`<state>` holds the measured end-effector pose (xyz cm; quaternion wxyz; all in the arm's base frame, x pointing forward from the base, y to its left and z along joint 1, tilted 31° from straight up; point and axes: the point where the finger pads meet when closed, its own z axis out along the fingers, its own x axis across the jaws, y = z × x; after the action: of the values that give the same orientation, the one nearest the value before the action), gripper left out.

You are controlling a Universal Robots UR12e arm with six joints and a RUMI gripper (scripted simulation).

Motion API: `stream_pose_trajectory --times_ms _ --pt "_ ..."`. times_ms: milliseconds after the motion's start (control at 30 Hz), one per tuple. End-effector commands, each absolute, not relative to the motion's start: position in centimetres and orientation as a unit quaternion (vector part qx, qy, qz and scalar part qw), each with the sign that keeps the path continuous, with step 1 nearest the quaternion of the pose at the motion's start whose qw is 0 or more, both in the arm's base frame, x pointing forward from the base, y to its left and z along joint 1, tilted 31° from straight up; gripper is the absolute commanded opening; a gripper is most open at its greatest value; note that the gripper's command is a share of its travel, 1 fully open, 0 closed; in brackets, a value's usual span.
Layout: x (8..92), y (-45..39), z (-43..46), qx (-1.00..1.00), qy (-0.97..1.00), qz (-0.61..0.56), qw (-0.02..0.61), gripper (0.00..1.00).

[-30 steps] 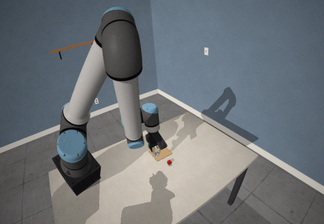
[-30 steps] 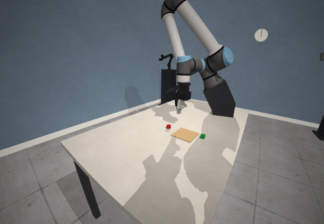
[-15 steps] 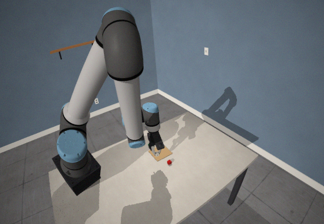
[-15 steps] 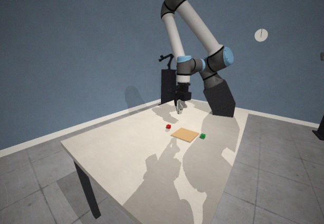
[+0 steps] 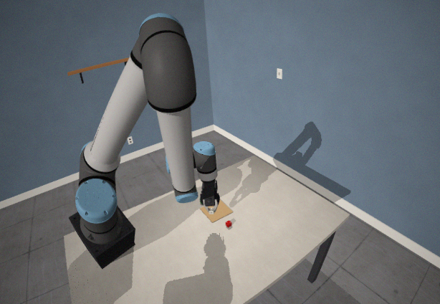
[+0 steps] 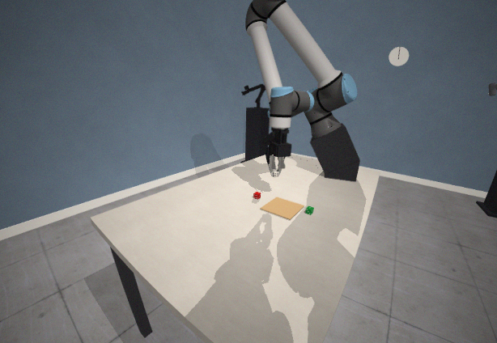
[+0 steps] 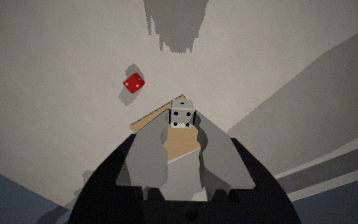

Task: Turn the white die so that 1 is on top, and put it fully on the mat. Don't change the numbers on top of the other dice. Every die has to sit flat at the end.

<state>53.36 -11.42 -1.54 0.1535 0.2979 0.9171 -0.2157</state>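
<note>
While gripper (image 7: 183, 131) clamps it, white die (image 7: 182, 115), 4 black pips

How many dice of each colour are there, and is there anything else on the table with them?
White die, clamped in the gripper above the table: 1
Red die: 1
Green die: 1
Tan mat: 1
Total: 3 dice and 1 mat, 4 things.

White die (image 7: 182, 114) front face showing four pips, red die (image 7: 134, 83) two pips
</note>
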Motion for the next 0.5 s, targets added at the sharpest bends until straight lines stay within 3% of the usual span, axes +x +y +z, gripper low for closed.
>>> stream_pose_trajectory --times_ms 0,467 --pt "53.6 -11.0 -1.7 0.367 0.891 -0.207 0.167 0.06" --pt "54.4 -9.8 -2.2 0.531 0.805 -0.171 0.203 0.06"
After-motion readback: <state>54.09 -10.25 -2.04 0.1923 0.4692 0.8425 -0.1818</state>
